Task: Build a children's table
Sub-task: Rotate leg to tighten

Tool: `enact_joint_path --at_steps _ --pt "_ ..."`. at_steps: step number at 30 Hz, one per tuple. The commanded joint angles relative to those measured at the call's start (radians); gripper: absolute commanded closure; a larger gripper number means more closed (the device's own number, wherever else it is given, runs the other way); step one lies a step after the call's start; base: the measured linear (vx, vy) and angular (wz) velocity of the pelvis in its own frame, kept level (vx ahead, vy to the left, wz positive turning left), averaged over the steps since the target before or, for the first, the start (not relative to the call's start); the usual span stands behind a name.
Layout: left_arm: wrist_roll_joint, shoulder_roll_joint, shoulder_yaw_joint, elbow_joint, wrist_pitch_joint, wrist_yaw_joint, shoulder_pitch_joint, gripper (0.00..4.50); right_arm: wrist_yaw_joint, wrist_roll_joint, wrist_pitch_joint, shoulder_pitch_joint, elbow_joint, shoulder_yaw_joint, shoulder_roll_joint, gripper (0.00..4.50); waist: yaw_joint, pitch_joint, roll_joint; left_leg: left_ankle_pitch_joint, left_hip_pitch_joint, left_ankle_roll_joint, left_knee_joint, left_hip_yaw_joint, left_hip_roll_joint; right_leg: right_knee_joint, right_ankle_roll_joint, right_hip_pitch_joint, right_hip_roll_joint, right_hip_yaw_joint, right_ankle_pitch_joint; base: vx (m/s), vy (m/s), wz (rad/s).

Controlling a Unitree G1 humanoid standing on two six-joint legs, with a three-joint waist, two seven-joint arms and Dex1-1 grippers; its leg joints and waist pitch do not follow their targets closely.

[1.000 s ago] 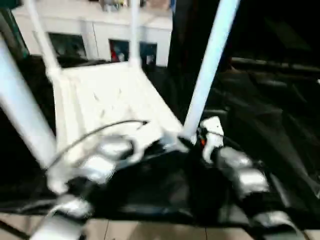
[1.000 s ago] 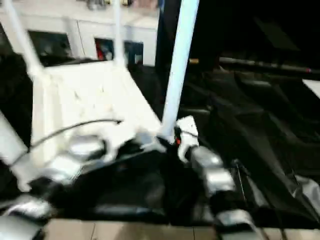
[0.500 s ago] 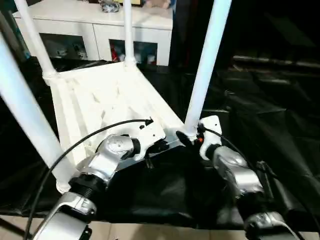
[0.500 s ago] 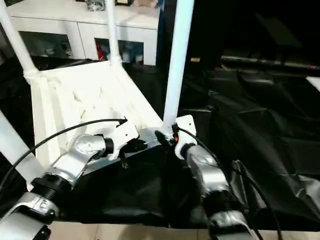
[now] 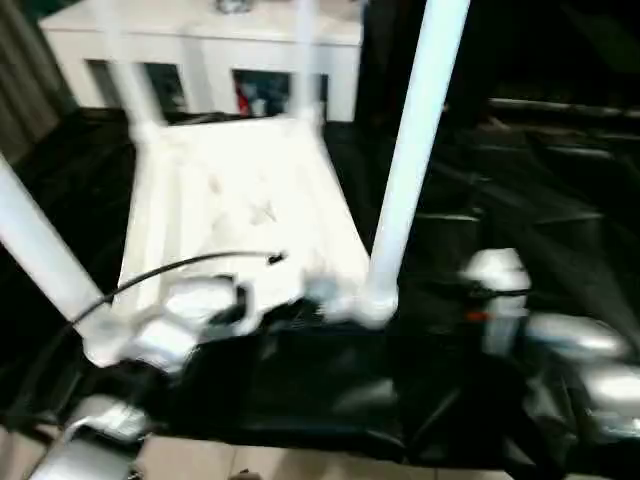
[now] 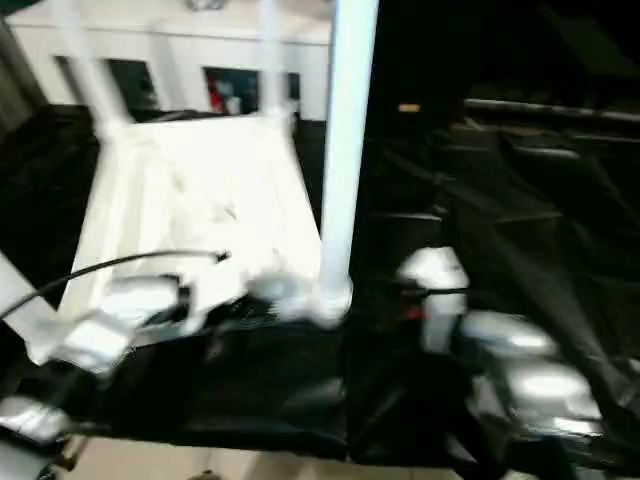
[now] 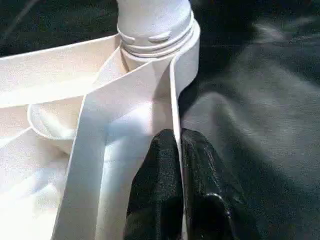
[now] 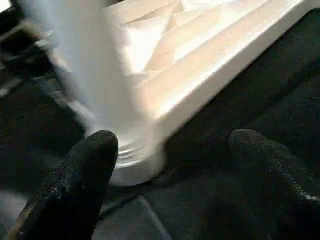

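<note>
I see the children's table [image 5: 240, 200] upside down on the black bench [image 5: 560, 200] — light, stiff, slick plastic — my left gripper [image 7: 179, 150] pinching its rim, right gripper [image 8: 170, 165] spread wide beside the near leg [image 5: 410, 160].

table [image 5: 240, 190]: plain white, ribbed underside
legs [image 5: 415, 150]: same white
work table cover [image 5: 540, 180]: black
cabinet [image 5: 210, 40]: white
forearms [image 6: 510, 360]: shiny silver
fingers [image 8: 80, 175]: black
</note>
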State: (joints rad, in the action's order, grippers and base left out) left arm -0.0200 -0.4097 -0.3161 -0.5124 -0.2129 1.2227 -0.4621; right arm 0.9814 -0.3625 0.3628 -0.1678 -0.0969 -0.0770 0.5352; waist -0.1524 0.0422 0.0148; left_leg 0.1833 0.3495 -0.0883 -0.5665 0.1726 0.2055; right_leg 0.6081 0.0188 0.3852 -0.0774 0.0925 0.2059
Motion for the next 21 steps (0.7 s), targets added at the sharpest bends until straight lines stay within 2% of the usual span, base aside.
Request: enact_joint_path --at_steps 1,4,7,9,10,11,13,14,16,17,18,20,21 --pt "0.031 0.006 -0.06 0.08 -0.039 0.082 0.014 4.5 -0.031 -0.015 -0.002 -0.003 -0.025 -0.057 0.019 0.59 0.002 -0.056 0.0 0.175 -0.003 0.048 0.055 -0.004 0.035 -0.076 0.181 -0.047 -0.074 -0.057 0.156 0.0 0.0 0.0" --pt "0.035 0.002 -0.077 0.104 -0.064 0.098 0.017 4.5 -0.089 0.0 -0.005 -0.016 -0.046 -0.078 0.022 0.59 -0.002 -0.056 0.003 0.174 -0.006 0.043 0.053 -0.002 0.034 -0.074 0.189 -0.044 -0.071 -0.057 0.14 0.0 0.0 0.0" --pt "0.033 0.008 -0.071 0.08 -0.108 0.098 0.006 4.5 -0.137 0.023 -0.016 -0.028 -0.057 -0.057 -0.007 0.59 -0.003 -0.056 0.002 0.174 -0.001 0.039 0.053 -0.002 0.031 -0.075 0.169 -0.048 -0.073 -0.055 0.167 0.0 0.0 0.0" --pt "0.039 0.008 -0.065 0.07 -0.11 0.103 0.005 4.5 -0.169 0.049 -0.032 -0.035 -0.074 -0.044 -0.024 0.59 -0.002 -0.056 -0.004 0.176 0.0 0.04 0.053 -0.002 0.031 -0.077 0.156 -0.048 -0.074 -0.055 0.19 0.0 0.0 0.0" --pt "0.044 0.009 -0.06 0.063 -0.111 0.108 0.004 4.21 -0.192 0.069 -0.043 -0.041 -0.087 -0.035 -0.035 0.57 0.001 -0.056 -0.003 0.166 0.001 0.036 0.054 -0.002 0.029 -0.076 0.152 -0.048 -0.074 -0.054 0.195 0.0 0.0 0.0" --pt "0.044 0.004 -0.054 0.064 -0.117 0.106 0.006 4.21 -0.205 0.074 -0.043 -0.045 -0.094 -0.032 -0.048 0.57 0.003 -0.057 -0.002 0.158 0.0 0.032 0.053 -0.002 0.029 -0.075 0.151 -0.046 -0.073 -0.054 0.191 0.0 0.0 0.0" --pt "0.067 -0.01 -0.02 0.083 -0.106 0.089 0.02 4.21 -0.261 0.101 -0.057 -0.061 -0.11 -0.024 -0.087 0.57 0.008 -0.059 -0.007 0.143 0.002 0.03 0.054 -0.004 0.029 -0.069 0.153 -0.047 -0.074 -0.054 0.175 0.0 0.0 0.0" --pt "0.088 -0.017 0.004 0.105 -0.091 0.074 0.028 3.84 -0.281 0.094 -0.054 -0.067 -0.108 -0.027 -0.109 0.57 0.015 -0.059 -0.01 0.137 0.004 0.032 0.052 -0.002 0.028 -0.069 0.156 -0.049 -0.072 -0.054 0.156 0.0 0.0 0.0" --pt "0.107 -0.018 0.021 0.12 -0.079 0.062 0.034 3.81 -0.3 0.094 -0.056 -0.071 -0.108 -0.028 -0.12 0.57 0.02 -0.063 -0.008 0.109 0.009 0.038 0.049 -0.003 0.027 -0.058 0.167 -0.052 -0.071 -0.054 0.1 0.0 0.0 0.0" --pt "0.128 -0.018 0.043 0.139 -0.062 0.045 0.041 3.67 -0.321 0.093 -0.06 -0.075 -0.108 -0.031 -0.133 0.57 0.022 -0.064 -0.001 0.111 0.005 0.039 0.047 -0.002 0.03 -0.057 0.178 -0.047 -0.07 -0.055 0.08 0.0 0.0 0.0" --pt "0.179 -0.016 0.102 0.19 -0.008 -0.005 0.057 3.52 -0.372 0.097 -0.062 -0.079 -0.096 -0.039 -0.16 0.57 0.026 -0.063 0.002 0.112 0.005 0.037 0.046 -0.001 0.03 -0.054 0.189 -0.047 -0.068 -0.055 0.059 0.0 0.0 0.0" --pt "0.239 -0.007 0.176 0.239 0.064 -0.068 0.07 3.37 -0.445 0.107 -0.06 -0.084 -0.085 -0.055 -0.192 0.57 0.034 -0.061 0.002 0.122 0.006 0.03 0.047 0.0 0.027 -0.053 0.2 -0.048 -0.067 -0.055 0.064 0.0 0.0 0.0" --pt "0.249 -0.005 0.189 0.245 0.076 -0.078 0.072 3.35 -0.458 0.109 -0.061 -0.085 -0.084 -0.058 -0.199 0.57 0.036 -0.06 0.004 0.124 0.007 0.033 0.047 0.0 0.025 -0.056 0.2 -0.048 -0.066 -0.054 0.073 0.0 0.0 0.0"
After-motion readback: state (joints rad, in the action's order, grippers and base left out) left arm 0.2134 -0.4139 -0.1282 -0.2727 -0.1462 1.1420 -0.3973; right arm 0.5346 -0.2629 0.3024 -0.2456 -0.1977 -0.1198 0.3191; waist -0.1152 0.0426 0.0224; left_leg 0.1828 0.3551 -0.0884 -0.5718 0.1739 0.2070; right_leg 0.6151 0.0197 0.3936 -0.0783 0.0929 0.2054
